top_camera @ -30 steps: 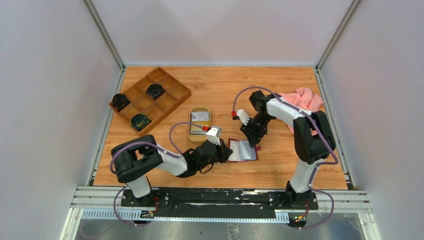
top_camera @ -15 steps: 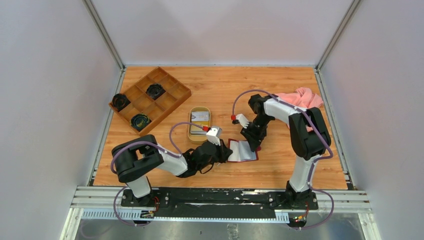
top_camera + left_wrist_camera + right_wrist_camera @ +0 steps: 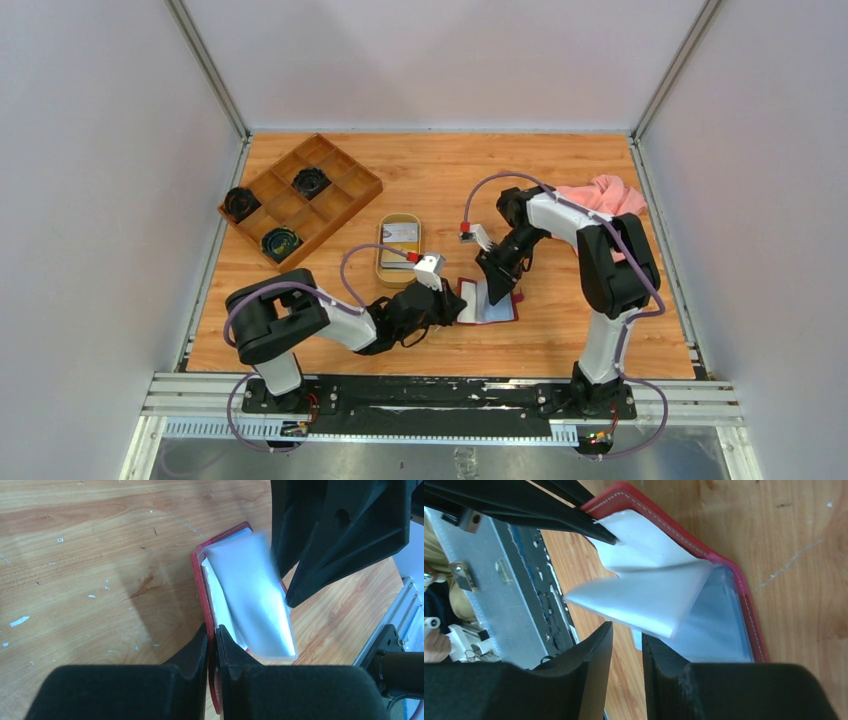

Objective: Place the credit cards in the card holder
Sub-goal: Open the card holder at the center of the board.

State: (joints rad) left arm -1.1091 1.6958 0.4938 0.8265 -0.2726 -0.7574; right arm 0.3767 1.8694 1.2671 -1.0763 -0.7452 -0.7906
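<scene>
1. Just behind the left gripper, the credit cards (image 3: 401, 233) lie in the tray (image 3: 381, 262), unreached.
2. The left gripper (image 3: 211, 630) clamps the card holder (image 3: 197, 580); slipping frees it.
3. The right gripper (image 3: 626, 630), jaws narrow, meets the sleeve (image 3: 649, 600); grip unclear, tugging could crease it.

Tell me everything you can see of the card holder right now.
The card holder lies open on the wooden table, near the front middle. It has a dark red, leather-like cover with pale stitching along the rim, and whitish translucent plastic pockets inside. One sleeve stands lifted and curled. The left gripper has its fingers shut on the red edge. The right gripper is at the lifted sleeve's edge; its grip is unclear.
</scene>
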